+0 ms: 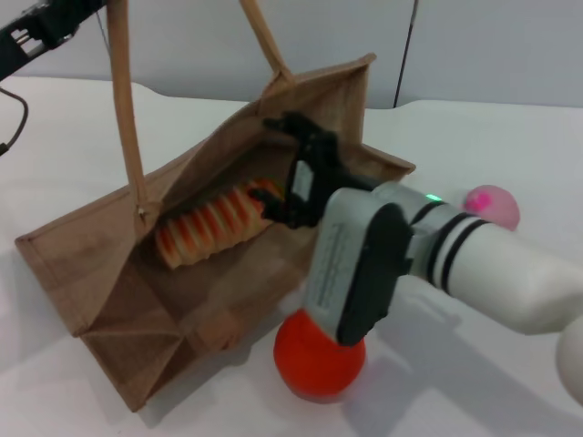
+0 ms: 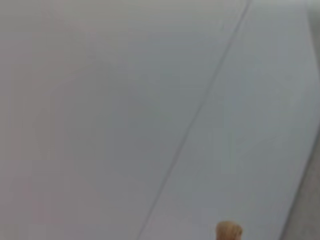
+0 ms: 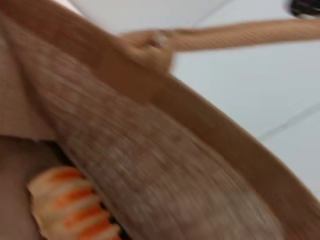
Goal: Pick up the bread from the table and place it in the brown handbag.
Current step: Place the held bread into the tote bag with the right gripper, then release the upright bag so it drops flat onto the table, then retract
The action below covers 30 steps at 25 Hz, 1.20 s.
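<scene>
Upper left of the head view: the left gripper (image 1: 36, 32) holds one handle, lifting the brown handbag (image 1: 109, 291) open; its finger state cannot be determined. Centre: the bread (image 1: 214, 226) lies inside the bag. The right gripper (image 1: 278, 173) sits at its end, fingers spread apart. Placement appears complete; next, withdraw clear of the bag wall.

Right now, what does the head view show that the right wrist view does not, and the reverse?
Only the head view shows the right gripper reaching into the bag's mouth at the bread's end, the orange ball, the pink ball, the table and the left arm raised at the far left. The right wrist view adds nothing of its own, only a close look. Both show the bread inside the bag and a handle.
</scene>
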Tool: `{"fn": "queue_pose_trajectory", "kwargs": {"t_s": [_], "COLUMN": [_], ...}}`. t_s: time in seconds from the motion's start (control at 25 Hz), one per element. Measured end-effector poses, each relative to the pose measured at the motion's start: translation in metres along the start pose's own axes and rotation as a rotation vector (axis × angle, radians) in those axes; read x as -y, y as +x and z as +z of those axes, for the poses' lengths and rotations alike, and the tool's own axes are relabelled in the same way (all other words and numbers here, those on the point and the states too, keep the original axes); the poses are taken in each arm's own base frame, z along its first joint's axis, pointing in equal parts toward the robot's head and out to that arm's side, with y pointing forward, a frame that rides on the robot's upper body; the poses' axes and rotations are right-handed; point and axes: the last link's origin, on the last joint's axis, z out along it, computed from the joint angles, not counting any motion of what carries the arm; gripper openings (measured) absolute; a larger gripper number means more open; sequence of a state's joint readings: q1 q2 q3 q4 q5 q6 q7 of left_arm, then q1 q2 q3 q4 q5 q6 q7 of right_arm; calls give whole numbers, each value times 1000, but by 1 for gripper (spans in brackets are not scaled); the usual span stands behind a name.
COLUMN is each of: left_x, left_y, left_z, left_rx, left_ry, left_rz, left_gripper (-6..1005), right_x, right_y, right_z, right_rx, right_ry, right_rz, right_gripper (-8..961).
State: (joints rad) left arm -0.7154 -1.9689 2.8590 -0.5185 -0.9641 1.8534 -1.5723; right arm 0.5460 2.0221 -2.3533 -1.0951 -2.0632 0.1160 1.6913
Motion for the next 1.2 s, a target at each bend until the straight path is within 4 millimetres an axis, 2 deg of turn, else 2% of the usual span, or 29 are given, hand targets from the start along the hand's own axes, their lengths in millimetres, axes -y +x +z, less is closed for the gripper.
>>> {"fn": "queue_pose_trajectory", "kwargs": {"t_s": [0.44, 0.8, 0.96, 1.16, 1.2], "left_x": [22, 37, 43, 48, 50], "left_y": [-13, -33, -44, -56, -58], "left_z": [-6, -1, 3, 6, 5], "left_rx": [-8, 8, 27, 14, 9], "left_ry": [179, 292, 344, 397, 415], "left_rz": [-31, 22, 98, 182, 200], "left_gripper": [121, 138, 154, 329, 334], "right_x": [26, 43, 49, 48, 47], "right_y": [48, 71, 79, 93, 97], "right_z": [-40, -65, -75, -88, -91], "right_rx": [-138, -163, -147, -47, -27], "right_ry": [225, 447, 538, 596, 603], "right_rz": [168, 323, 399, 534, 565], "right_gripper": [897, 896, 896, 896, 896]}}
